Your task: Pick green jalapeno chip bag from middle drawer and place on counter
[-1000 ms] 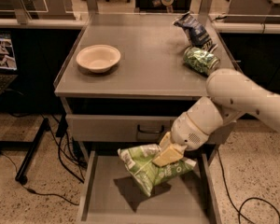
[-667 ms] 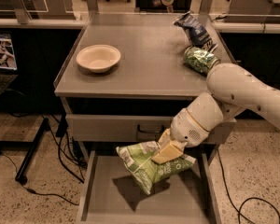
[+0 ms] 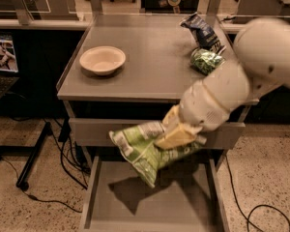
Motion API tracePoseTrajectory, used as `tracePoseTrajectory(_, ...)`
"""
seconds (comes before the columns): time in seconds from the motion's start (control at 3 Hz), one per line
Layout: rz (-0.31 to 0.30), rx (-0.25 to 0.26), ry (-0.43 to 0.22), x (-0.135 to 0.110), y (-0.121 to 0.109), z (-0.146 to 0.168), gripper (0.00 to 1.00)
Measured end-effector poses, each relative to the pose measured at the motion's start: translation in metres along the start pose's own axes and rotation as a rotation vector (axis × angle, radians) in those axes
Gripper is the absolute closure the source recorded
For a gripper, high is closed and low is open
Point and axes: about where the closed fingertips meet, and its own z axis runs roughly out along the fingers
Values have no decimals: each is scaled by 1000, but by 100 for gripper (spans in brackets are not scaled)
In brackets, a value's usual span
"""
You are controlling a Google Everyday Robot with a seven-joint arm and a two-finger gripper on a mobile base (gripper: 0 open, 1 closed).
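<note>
Item one, my claw [image 3: 178, 135]: it sits below the front edge of the counter [image 3: 154, 76], right of centre, out in front of the closed upper drawer front [image 3: 96, 130]. Its tan fingers [image 3: 171, 140] are pinched on the green jalapeno chip bag [image 3: 140, 151], gripping it across its upper middle. My white arm [image 3: 232, 88] comes down to it from the right, passing over the counter's front right corner (that corner shows just below it).

Item two, the bag: it hangs in the air, carried by the claw alone. It is tilted, with one end up at the left near the upper drawer front and a lower corner pointing downward. It is above the middle drawer [image 3: 87, 197], which stands pulled open, and it is clear of the drawer's flat bottom. The bag's shadow [image 3: 130, 197] lies on that bottom. The bag is not on the counter.

Item three, the counter top: a pale bowl [image 3: 102, 60] stands upright toward the left edge, about midway between front and back. A dark blue snack bag [image 3: 202, 30] sits near the back right corner. A shiny green can [image 3: 207, 61] lies just in front of it, close to the right edge (whether the two touch I cannot tell).
</note>
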Motion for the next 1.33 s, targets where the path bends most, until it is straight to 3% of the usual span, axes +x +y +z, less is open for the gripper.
tracePoseTrajectory(0.33,-146,149,-28,-82,8,-75,100)
tracePoseTrajectory(0.67,-209,287,-75,-140,-10,-124,100)
tracePoseTrajectory(1.33,-229,311,-89,-151,-11,-135,100)
